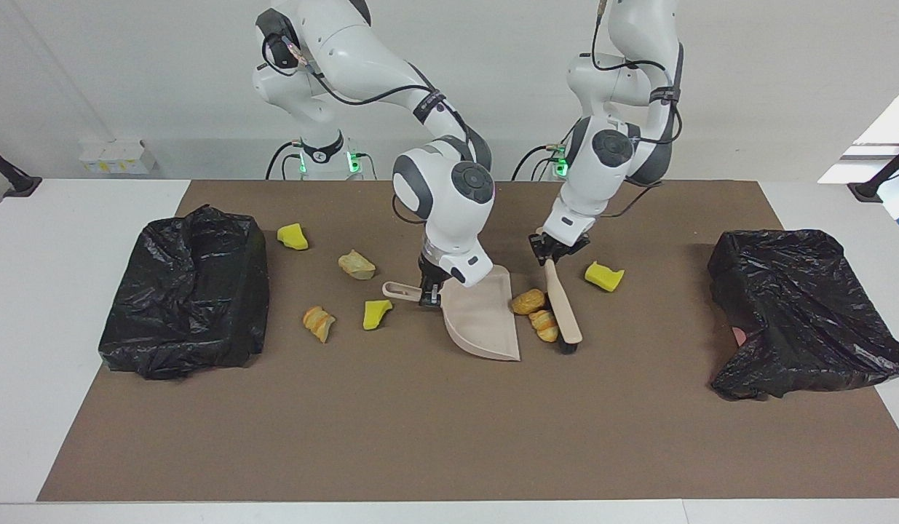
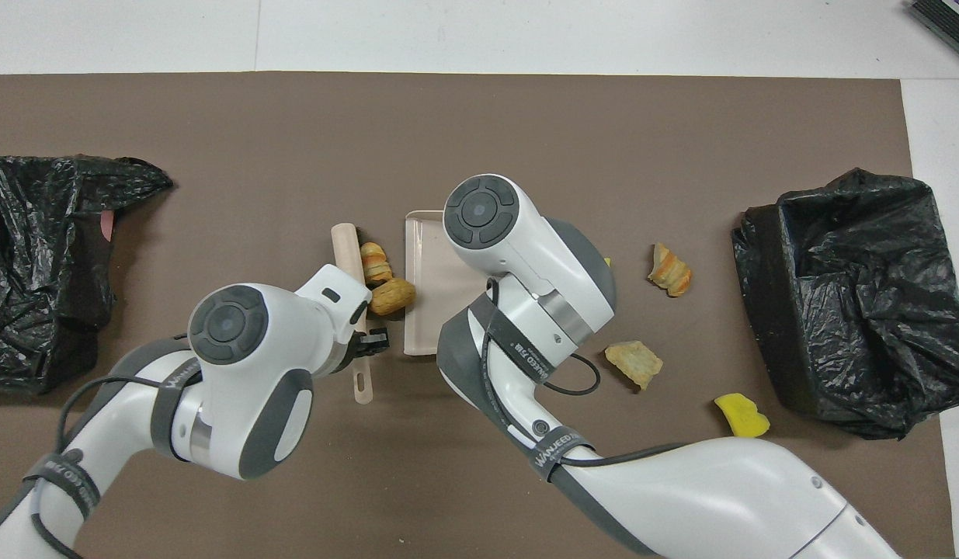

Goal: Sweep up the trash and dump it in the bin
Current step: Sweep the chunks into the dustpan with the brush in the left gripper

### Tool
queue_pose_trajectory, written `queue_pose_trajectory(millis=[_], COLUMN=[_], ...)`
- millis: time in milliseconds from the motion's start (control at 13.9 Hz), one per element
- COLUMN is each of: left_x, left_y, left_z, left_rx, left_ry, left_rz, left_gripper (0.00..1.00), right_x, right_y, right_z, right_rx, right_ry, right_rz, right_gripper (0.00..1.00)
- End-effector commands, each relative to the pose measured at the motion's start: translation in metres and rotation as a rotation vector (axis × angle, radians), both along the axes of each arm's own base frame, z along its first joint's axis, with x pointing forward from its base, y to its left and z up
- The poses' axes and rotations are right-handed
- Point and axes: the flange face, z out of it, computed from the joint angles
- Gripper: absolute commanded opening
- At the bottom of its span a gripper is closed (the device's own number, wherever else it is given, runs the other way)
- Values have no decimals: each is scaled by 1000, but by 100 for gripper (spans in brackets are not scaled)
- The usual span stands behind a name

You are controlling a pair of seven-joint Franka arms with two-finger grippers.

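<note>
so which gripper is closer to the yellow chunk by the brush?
Left. The left gripper holds the brush handle beside the yellow chunk; the right gripper grips the dustpan handle.

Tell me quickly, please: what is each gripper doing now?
Left gripper: closed on the brush handle, beside the pastry bits.
Right gripper: closed on the dustpan handle.

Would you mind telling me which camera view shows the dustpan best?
The facing view: the dustpan shows whole, tray and handle, with the right gripper shut on its handle. In the overhead view the right arm covers most of it; only one strip of the tray shows.
</note>
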Motion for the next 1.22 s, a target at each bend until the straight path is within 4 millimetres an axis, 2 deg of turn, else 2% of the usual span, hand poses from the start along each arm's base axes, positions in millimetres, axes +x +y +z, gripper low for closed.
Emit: queue_pose_trajectory(millis=[0, 72, 215, 430, 573, 717, 860, 1147], left_x=[-2, -4, 8, 11, 5, -2, -6, -18], left_y=[-37, -49, -58, -57, -48, -37, -30, -2], left_z=[4, 6, 14, 22, 18, 17, 21, 65], left_rx=[-61, -86, -99, -104, -59, 83, 185, 232], left_ry=[1, 6, 0, -1, 65, 87, 83, 105], left_rz=[19, 15, 10, 31, 42, 60, 180, 297], left_gripper=[0, 0, 0, 0, 0, 0, 0, 0], right_x=[-9, -10, -9, -9, -9, -8, -9, -11], right_y=[-5, -5, -5, -5, -6, -7, -6, -4], right_z=[3, 2, 3, 4, 4, 4, 4, 5], right_rx=[6, 4, 4, 1, 2, 2, 0, -1], right_ry=[-10, -8, -9, -8, -10, -11, -20, -28], right_rz=[-21, -21, -23, -30, -43, -48, -93, -125], right_gripper=[0, 0, 0, 0, 0, 0, 0, 0])
